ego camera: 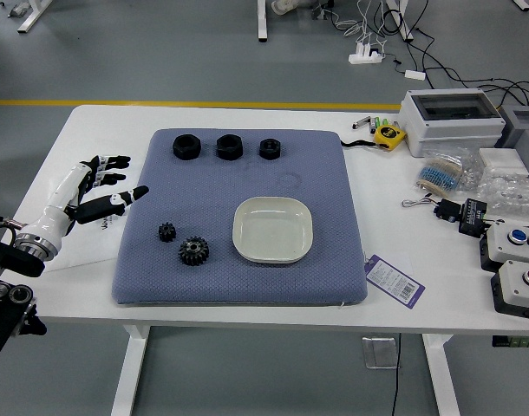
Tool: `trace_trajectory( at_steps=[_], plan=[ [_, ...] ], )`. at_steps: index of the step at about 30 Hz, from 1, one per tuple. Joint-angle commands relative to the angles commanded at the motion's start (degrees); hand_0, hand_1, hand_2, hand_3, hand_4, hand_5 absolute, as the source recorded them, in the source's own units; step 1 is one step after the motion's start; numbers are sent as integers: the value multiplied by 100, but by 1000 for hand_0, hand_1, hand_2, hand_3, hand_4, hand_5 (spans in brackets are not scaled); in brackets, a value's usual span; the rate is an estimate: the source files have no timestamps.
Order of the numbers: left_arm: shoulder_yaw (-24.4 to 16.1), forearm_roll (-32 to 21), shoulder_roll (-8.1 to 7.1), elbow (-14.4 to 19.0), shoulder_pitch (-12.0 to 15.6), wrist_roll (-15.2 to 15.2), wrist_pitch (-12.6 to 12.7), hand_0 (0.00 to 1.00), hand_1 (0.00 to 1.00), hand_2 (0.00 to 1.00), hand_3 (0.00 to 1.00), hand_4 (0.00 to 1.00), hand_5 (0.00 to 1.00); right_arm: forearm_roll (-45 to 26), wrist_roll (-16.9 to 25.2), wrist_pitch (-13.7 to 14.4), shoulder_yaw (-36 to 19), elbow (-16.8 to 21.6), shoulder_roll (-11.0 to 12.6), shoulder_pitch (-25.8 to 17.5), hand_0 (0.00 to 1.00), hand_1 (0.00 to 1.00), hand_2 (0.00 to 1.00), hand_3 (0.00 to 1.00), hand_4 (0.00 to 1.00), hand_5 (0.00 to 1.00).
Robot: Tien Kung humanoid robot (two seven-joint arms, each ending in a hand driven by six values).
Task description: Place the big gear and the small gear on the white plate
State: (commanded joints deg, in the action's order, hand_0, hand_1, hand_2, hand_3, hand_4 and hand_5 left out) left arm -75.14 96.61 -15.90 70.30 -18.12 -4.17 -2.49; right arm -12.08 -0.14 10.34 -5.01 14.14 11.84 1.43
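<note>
On a white table (382,204) above a grey floor (195,52), a blue-grey fabric mat (338,204) bears a small black gear (166,232) and big black gear (193,251) toward its near-left corner, beside an off-white plate (273,230), the left hand (104,186) open and empty at its left edge.

I see three round black pieces (229,147) in the frame's upper centre. Toward the upper right I have a yellow tape measure (388,136) beside a white plastic box (455,133).
</note>
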Motion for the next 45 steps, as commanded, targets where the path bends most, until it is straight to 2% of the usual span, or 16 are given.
trace_trajectory(
  at_steps=[5, 7, 8, 13, 14, 17, 19, 20, 27, 43, 45],
  plan=[
    [180, 511, -59, -22, -117, 70, -155, 697, 707, 784, 796, 952, 145, -30, 7, 0, 19, 1, -2, 10, 698, 685, 761, 630, 838, 748],
    [425, 807, -145, -67, -296, 162, -317, 697, 707, 784, 796, 952, 145, -111, 27, -5, 57, 2, 1, 25, 698, 685, 761, 630, 838, 748],
    [475, 872, -159, -76, -330, 175, -340, 696, 716, 795, 804, 939, 78, -123, 30, -6, 64, 2, 2, 28, 698, 683, 761, 629, 837, 747],
    [845, 1304, -273, -167, -653, 210, -453, 696, 716, 795, 804, 939, 78, -269, 71, -21, 140, 5, 5, 49, 698, 683, 761, 629, 837, 747],
    [914, 1395, -290, -185, -716, 213, -474, 687, 705, 791, 798, 909, 2, -284, 75, -23, 149, 5, 4, 52, 698, 681, 761, 629, 836, 746],
    [1090, 1569, -332, -240, -861, 216, -527, 687, 705, 791, 798, 909, 2, -313, 78, -28, 168, 7, 2, 50, 698, 681, 761, 629, 836, 746],
    [1195, 1624, -354, -284, -939, 232, -575, 687, 705, 791, 798, 909, 2, -346, 83, -31, 186, 7, -1, 43, 698, 681, 761, 629, 836, 746],
    [1247, 1630, -368, -308, -973, 245, -607, 673, 684, 763, 763, 901, 2, -351, 82, -32, 189, 7, -3, 39, 699, 681, 759, 627, 836, 744],
    [1419, 1615, -437, -346, -1021, 333, -803, 670, 674, 751, 764, 921, 9, -417, 96, -44, 241, 10, -14, -26, 698, 680, 759, 626, 835, 743],
    [1523, 1794, -360, -666, -1139, 238, -716, 662, 659, 729, 709, 894, 2, -520, 100, -50, 294, 2, -17, -18, 699, 679, 759, 626, 836, 741],
    [1544, 1814, -352, -696, -1163, 231, -715, 656, 625, 692, 681, 857, 2, -520, 100, -50, 297, 3, -15, -11, 700, 679, 759, 626, 836, 742]
  ],
)
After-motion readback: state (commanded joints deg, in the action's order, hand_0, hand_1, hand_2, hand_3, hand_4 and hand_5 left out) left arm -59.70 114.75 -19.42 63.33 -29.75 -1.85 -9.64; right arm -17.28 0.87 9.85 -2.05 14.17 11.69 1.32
